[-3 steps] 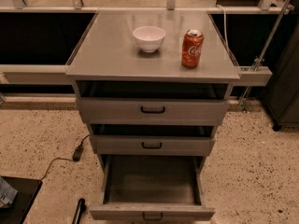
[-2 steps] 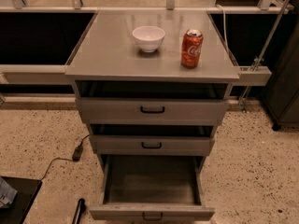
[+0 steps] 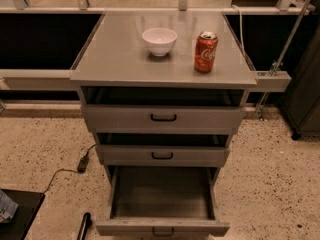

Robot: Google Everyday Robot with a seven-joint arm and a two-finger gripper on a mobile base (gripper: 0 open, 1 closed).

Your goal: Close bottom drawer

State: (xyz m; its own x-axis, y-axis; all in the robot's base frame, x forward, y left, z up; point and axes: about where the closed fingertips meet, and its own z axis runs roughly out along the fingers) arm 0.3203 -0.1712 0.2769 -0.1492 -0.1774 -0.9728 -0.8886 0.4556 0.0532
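The gripper [image 3: 83,226] is out of view, and whether it is spread or pressed together cannot be told. The bottom drawer [image 3: 162,196] is standing pulled far out.

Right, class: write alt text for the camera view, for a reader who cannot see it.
A grey three-drawer cabinet seen from above, its bottom drawer pulled out and empty, the two above slightly open. A white bowl and red can stand on top; a dark object is at the bottom edge, left of that drawer.
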